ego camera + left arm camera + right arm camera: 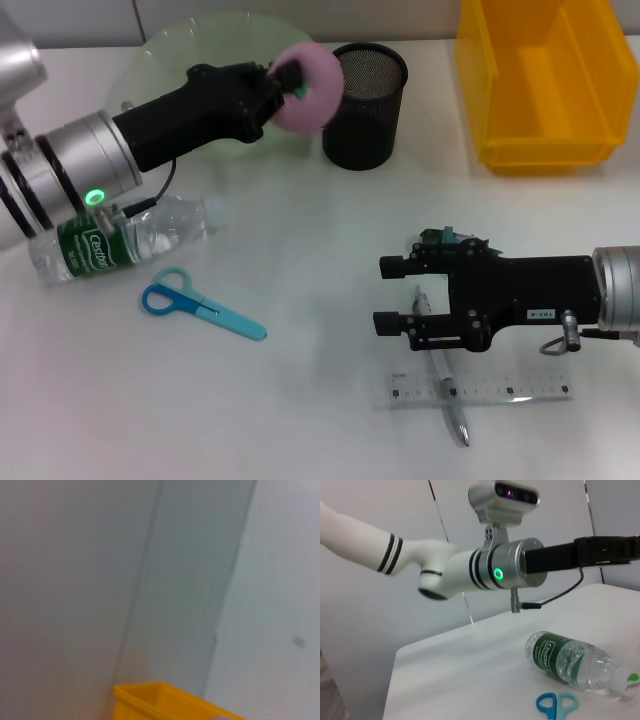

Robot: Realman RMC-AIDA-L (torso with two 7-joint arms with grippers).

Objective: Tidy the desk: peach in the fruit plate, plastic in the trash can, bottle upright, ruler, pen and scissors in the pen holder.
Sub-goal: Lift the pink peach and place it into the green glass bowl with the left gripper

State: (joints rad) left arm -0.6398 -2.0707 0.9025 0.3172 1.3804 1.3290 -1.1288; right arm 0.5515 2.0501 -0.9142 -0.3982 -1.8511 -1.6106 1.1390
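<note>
My left gripper (293, 78) is shut on the pink peach (312, 92), held in the air at the near-right edge of the pale green fruit plate (190, 50). The black mesh pen holder (365, 105) stands just right of it. A clear bottle (120, 240) with a green label lies on its side at the left, also seen as the bottle (580, 662). Blue scissors (200, 303) lie in front of it. My right gripper (392, 295) is open, low over the top end of the pen (443, 385), which crosses the clear ruler (490, 388). Plastic is in view.
A yellow bin (545, 85) stands at the back right, also seen as the bin (165, 702). The scissors (555, 705) lie near the bottle in the right wrist view. Bare white desk lies between the scissors and my right gripper.
</note>
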